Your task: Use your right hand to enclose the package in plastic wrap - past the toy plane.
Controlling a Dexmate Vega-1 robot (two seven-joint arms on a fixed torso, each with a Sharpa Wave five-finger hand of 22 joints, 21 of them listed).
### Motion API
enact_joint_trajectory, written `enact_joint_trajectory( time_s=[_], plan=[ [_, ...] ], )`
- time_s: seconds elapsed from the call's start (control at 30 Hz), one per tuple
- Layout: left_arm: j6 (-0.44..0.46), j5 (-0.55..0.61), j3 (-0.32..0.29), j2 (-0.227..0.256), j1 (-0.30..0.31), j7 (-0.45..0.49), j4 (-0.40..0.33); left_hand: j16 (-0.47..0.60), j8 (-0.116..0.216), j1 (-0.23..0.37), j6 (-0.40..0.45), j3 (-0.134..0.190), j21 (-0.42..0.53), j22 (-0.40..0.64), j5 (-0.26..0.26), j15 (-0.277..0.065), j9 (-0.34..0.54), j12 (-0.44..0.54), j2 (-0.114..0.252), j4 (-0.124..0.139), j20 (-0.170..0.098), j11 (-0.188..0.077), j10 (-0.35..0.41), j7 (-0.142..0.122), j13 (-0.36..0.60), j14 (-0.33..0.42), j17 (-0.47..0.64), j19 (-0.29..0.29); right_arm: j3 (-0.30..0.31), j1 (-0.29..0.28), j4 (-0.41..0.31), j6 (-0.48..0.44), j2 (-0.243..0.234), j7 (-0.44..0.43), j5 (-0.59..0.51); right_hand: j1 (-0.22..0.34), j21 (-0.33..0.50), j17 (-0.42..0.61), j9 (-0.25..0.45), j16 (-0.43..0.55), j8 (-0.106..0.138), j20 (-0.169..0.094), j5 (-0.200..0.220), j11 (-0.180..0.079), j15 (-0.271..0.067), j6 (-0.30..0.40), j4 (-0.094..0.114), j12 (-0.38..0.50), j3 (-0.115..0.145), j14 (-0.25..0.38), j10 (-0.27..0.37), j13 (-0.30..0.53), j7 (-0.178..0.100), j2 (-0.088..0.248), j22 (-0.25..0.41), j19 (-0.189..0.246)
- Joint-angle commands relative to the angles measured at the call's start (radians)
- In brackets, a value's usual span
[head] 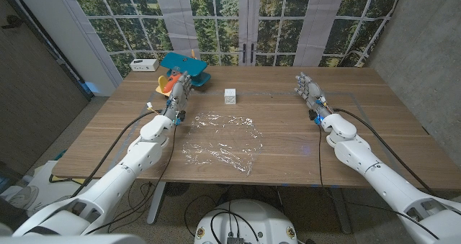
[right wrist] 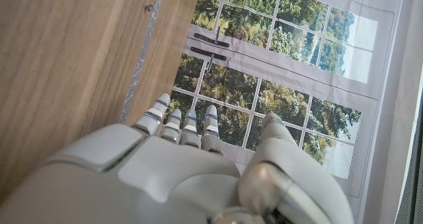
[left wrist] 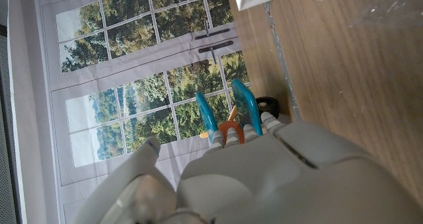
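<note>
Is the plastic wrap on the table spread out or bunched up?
Spread out. The plastic wrap lies as a wide, crinkled sheet on the table, with the small white package standing apart beyond it, not yet wrapped.

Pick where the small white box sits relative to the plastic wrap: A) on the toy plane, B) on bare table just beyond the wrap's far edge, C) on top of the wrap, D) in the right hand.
B: in the head view the box stands on bare wood, beyond the far edge of the wrap, with neither hand touching it.
</note>
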Motion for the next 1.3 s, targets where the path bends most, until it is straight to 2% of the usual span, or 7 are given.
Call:
enact_joint_trajectory(
  time_s=[0.03,0.13,0.3,0.4,0.57,0.73,1.3],
  plan=[
    [-0.025,0.007,0.000,0.017,-0.019,-0.042,0.027,0.001,-0.035,0.000,-0.294,0.002,-0.007,0.005,0.004,0.005,-0.011,-0.007,0.033,0.004,0.010,-0.013,-0.268,-0.061,0.004,-0.246,0.003,-0.084,-0.007,-0.016,-0.044,0.003,-0.010,-0.038,-0.035,0.007,-0.002,0.004,-0.010,-0.008,-0.026,0.003,0.004,-0.032,-0.013,-0.072,-0.010,-0.015,0.002,-0.024,-0.045,0.002,-0.064,-0.006,0.005,0.000],
    [-0.036,-0.005,-0.005,0.020,-0.027,-0.076,0.049,0.001,-0.035,-0.001,-0.302,0.002,-0.009,0.006,0.004,0.004,-0.013,-0.008,0.033,0.004,0.009,-0.011,-0.273,-0.069,0.004,-0.249,0.003,-0.089,-0.008,-0.033,-0.087,-0.016,-0.019,-0.074,-0.050,0.008,-0.002,0.004,-0.011,-0.008,-0.025,0.003,0.004,-0.039,-0.012,-0.073,-0.012,-0.015,0.002,-0.025,-0.048,0.001,-0.065,-0.007,0.005,0.000],
    [-0.036,-0.025,-0.012,0.031,-0.022,-0.109,0.057,0.003,-0.026,-0.001,-0.289,0.001,-0.008,0.006,0.004,0.003,-0.016,-0.003,0.032,0.005,0.008,-0.007,-0.265,-0.070,0.004,-0.245,0.003,-0.086,-0.025,-0.051,-0.186,-0.083,-0.060,-0.162,-0.131,0.022,-0.001,0.000,-0.016,-0.005,-0.014,0.006,0.004,-0.025,-0.002,-0.050,-0.023,-0.007,0.008,-0.015,-0.032,-0.001,-0.046,-0.004,0.005,0.001],
    [-0.034,-0.032,-0.018,0.040,-0.011,-0.112,0.048,0.006,-0.016,-0.001,-0.269,0.000,-0.006,0.006,0.004,0.004,-0.020,0.008,0.031,0.004,0.012,0.011,-0.240,-0.070,0.004,-0.235,0.003,-0.081,-0.033,-0.051,-0.207,-0.103,-0.068,-0.177,-0.153,0.028,-0.001,-0.001,-0.017,-0.002,-0.011,0.008,0.004,-0.023,-0.001,-0.042,-0.027,-0.003,0.011,-0.007,-0.022,-0.002,-0.044,-0.003,0.005,0.004],
    [-0.030,-0.032,-0.032,0.057,0.018,-0.084,0.010,0.024,0.008,0.001,-0.188,-0.003,0.002,0.008,0.002,0.056,-0.027,0.029,0.027,0.000,0.038,0.032,-0.181,-0.056,0.005,-0.168,0.004,-0.056,-0.041,-0.055,-0.229,-0.114,-0.070,-0.201,-0.180,0.036,0.000,-0.001,-0.018,-0.001,-0.008,0.008,0.004,-0.020,-0.001,-0.032,-0.033,-0.001,0.015,-0.001,-0.016,-0.003,-0.041,0.000,0.004,0.006],
    [-0.034,-0.026,-0.039,0.069,0.038,-0.066,-0.014,0.026,0.018,0.006,-0.136,-0.002,0.011,0.008,0.001,0.065,-0.029,0.043,0.026,-0.005,0.045,0.058,-0.133,-0.044,0.006,-0.139,0.004,-0.031,-0.056,-0.055,-0.299,-0.187,-0.108,-0.245,-0.245,0.059,0.009,0.000,-0.020,0.018,-0.002,0.017,0.002,-0.012,0.008,-0.009,-0.046,0.011,0.028,0.054,0.022,-0.004,-0.031,0.013,0.005,0.033],
    [-0.041,-0.041,-0.053,0.078,0.076,-0.060,-0.051,0.033,0.019,0.016,-0.095,0.002,0.019,0.009,-0.001,0.081,-0.029,0.054,0.025,-0.014,0.056,0.075,-0.086,-0.046,0.007,-0.085,0.005,-0.005,-0.109,0.003,-0.454,-0.368,-0.202,-0.244,-0.409,0.076,0.015,0.003,-0.021,0.026,0.001,0.022,0.000,-0.011,-0.003,0.009,-0.052,0.015,0.040,0.080,0.043,-0.003,-0.030,0.027,0.006,0.053]
  ],
)
